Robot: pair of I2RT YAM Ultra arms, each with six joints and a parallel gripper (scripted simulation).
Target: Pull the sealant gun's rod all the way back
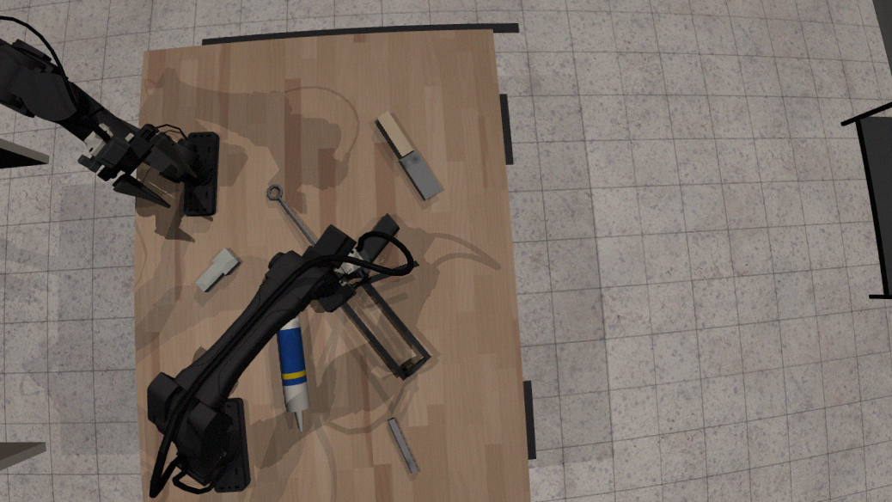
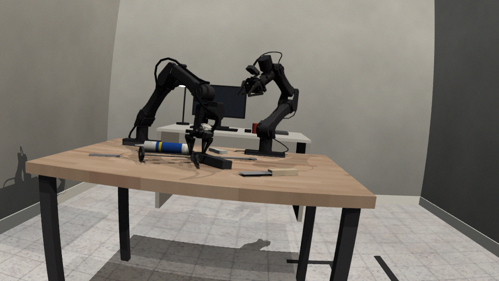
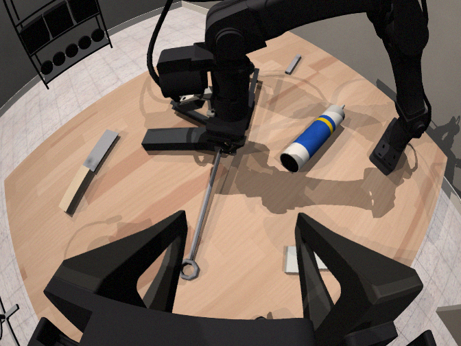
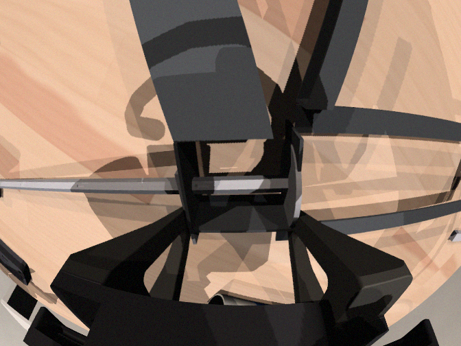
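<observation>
Now, right pincer: apparently clamped across the sealant gun, front to back, at the small housing.
Thumb plate: found at the pincer's rear finger; forward pressure should be given by that finger, and a springy resistance is to be expected.
Piston disc: seen beside the front finger; its backward travel might be blocked there.
Handle: spread out beside the pincer on the worktop; rigid by its look, fairly light, likely to be swivelled if only pulled.
Rod: extended behind the pincer; thin, stiff, probably slippery along its shaft.
End ring: reached farther back; best taken here, so that the pull is borne by its shape and kept along the rod.
Left pincer: held aloft beyond the ring, parted, with nothing gripped.
</observation>
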